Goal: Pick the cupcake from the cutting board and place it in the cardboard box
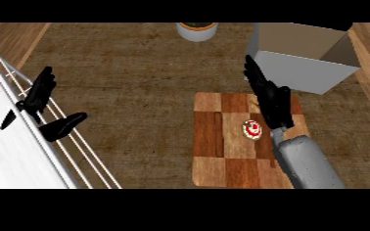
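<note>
While the cupcake sits on the cutting board, just beside the rt forearm, the right hand is over the board's far edge w/ fingers straight, holding nothing, tips near the cardboard box. The left hand rests open at left.

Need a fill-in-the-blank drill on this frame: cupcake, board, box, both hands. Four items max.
1. The cupcake sits on the ____, not in the cardboard box.
2. The right hand, fingers straight beside the cupcake, holds ____.
3. The left hand rests open near the view's ____ edge.
4. The cardboard box's top is ____.
Missing words: cutting board; nothing; left; open.
</note>
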### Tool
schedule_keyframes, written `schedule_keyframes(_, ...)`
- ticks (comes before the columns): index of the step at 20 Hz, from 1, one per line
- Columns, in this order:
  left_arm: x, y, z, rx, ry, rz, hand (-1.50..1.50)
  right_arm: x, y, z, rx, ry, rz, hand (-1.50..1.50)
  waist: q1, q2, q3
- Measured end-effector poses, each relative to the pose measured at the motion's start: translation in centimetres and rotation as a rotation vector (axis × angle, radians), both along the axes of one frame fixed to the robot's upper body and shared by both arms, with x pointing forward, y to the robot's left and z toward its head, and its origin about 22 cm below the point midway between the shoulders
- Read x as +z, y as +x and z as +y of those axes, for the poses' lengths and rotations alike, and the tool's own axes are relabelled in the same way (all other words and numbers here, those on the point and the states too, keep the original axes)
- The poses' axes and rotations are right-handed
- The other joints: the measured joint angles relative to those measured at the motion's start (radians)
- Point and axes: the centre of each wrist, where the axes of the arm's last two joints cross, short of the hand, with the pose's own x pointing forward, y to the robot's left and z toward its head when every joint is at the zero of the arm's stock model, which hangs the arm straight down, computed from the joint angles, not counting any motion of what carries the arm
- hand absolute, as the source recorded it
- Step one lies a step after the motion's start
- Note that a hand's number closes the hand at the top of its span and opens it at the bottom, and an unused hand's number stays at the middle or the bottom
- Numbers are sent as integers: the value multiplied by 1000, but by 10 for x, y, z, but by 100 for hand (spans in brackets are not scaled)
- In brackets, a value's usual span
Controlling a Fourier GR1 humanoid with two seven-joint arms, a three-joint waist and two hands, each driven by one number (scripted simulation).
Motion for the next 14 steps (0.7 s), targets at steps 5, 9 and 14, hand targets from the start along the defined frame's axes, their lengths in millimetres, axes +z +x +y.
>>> schedule_keyframes(5,-9,1,-21,169,22,96,0,53,4,-39,-103,-67,-219,-150,-53,6,10)
schedule_keyframes(9,-12,-15,-16,251,-47,253,0,81,2,-83,-190,-274,-307,-150,-109,0,14)
schedule_keyframes(14,0,-11,-50,252,-92,365,0,89,-9,-107,-185,-427,-367,-150,-138,8,14)
